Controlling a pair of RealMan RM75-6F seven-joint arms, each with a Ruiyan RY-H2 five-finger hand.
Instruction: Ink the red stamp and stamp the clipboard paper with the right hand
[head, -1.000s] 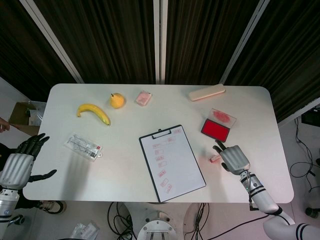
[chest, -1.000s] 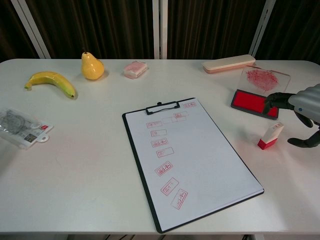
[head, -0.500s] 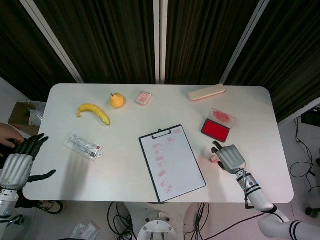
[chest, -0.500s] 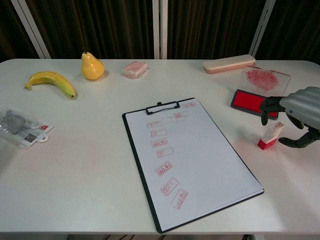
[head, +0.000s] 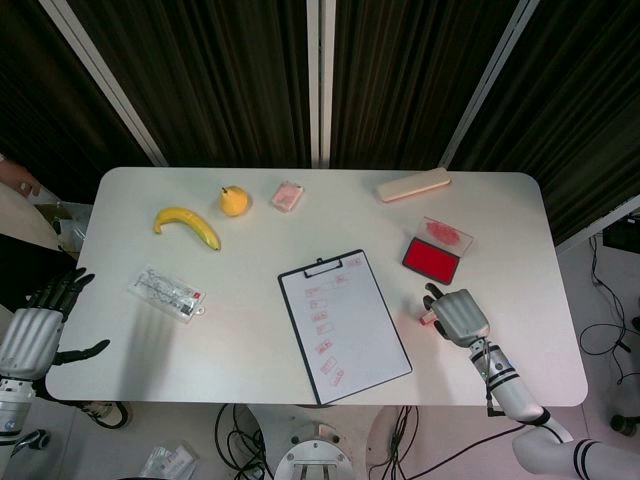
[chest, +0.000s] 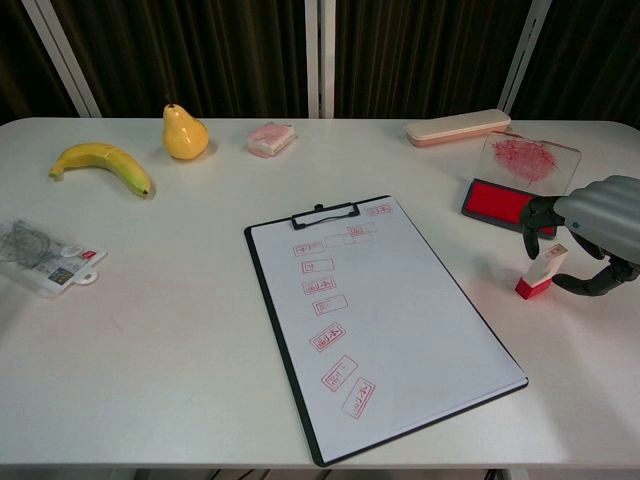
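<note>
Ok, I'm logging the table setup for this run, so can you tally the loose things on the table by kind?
Fruit: 2, banana and pear
Stamping gear: 4, red stamp, ink pad, its clear lid, clipboard
Packets: 2, pink packet, clear packet
Cases: 1, beige case
Total: 9

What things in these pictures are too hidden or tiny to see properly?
- Head view: the right hand covers most of the stamp.
- Chest view: whether the fingers touch the stamp cannot be told; the picture's edge cuts off the hand.
- Both views: the red marks on the paper are too small to read.
- Left hand: shown only in the head view, beside the table.
</note>
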